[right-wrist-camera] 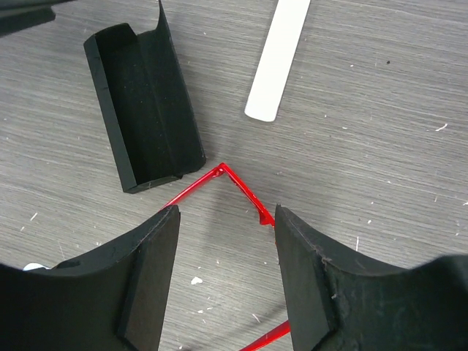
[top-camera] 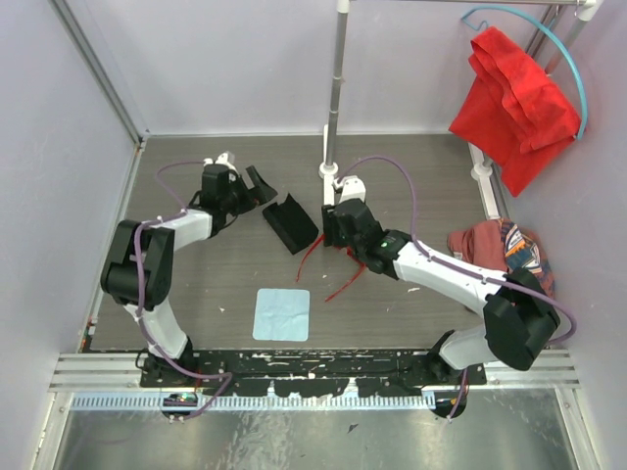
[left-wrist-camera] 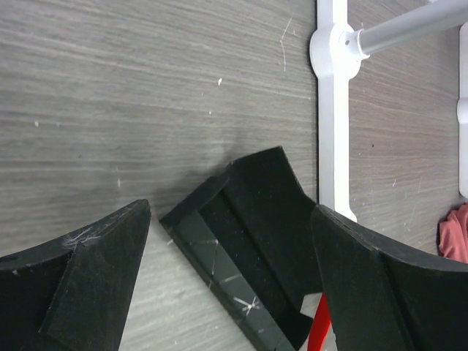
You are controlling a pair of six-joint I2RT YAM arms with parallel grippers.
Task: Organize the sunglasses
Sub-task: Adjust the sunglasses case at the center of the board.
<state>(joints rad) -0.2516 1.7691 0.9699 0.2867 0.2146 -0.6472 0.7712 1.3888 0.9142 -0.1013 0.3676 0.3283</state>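
The sunglasses (top-camera: 340,264) lie on the table by the right gripper, thin red frame with long red arms spread out. In the right wrist view the red frame's corner (right-wrist-camera: 238,183) lies just ahead of my open right gripper (right-wrist-camera: 227,213), whose fingers stand on either side of it without touching; the lenses are hidden. In the top view the right gripper (top-camera: 331,227) is over the glasses. The open black case (top-camera: 290,223) lies left of them. My left gripper (left-wrist-camera: 230,212) is open and empty above the case (left-wrist-camera: 241,248); it also shows in the top view (top-camera: 257,188).
A pale blue square cloth (top-camera: 281,313) lies near the front. A white post (top-camera: 336,98) stands behind the case, its base bar (right-wrist-camera: 278,58) close to the glasses. A red cloth (top-camera: 514,103) hangs at the back right; a patterned cloth (top-camera: 505,250) lies at the right.
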